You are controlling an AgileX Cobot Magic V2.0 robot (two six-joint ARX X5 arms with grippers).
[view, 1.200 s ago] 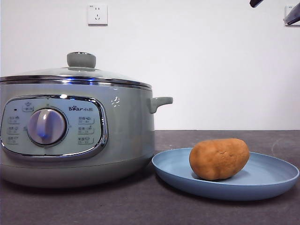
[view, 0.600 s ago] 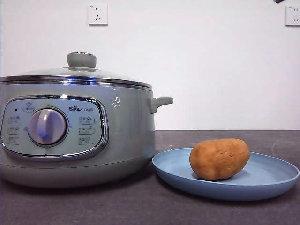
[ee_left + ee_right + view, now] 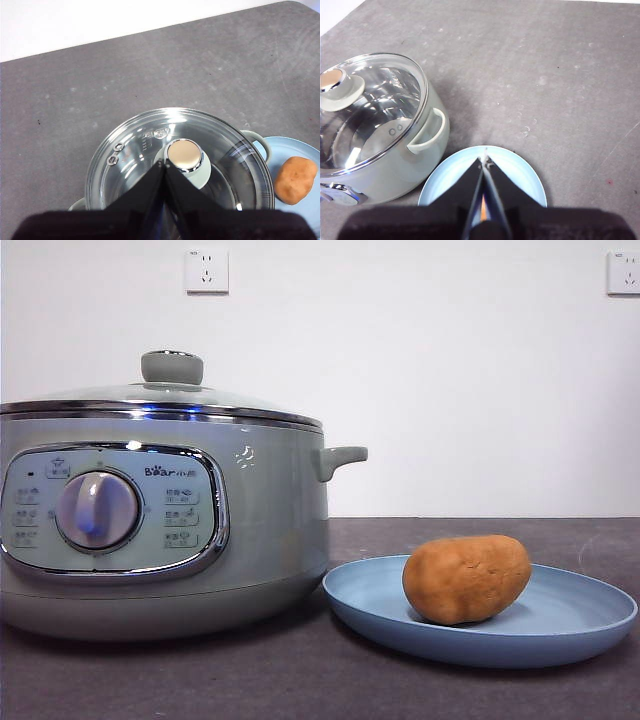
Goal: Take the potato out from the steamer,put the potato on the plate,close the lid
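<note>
The steamer stands on the left with its glass lid seated on the rim. To its right, the orange-brown potato lies on the light-blue plate. No arm shows in the front view. In the left wrist view my left gripper hangs high over the lid, jaws shut and empty, tips pointing at the knob; the potato shows off to the side. My right gripper hovers high above the plate, shut and empty; its jaws hide nearly all of the potato.
The dark grey tabletop spreads around both items. A white wall with two sockets rises behind. The steamer's side handle juts toward the plate.
The black arm tips at the front view's top right corner have withdrawn out of view. Steamer, lid, plate and potato have stayed put.
</note>
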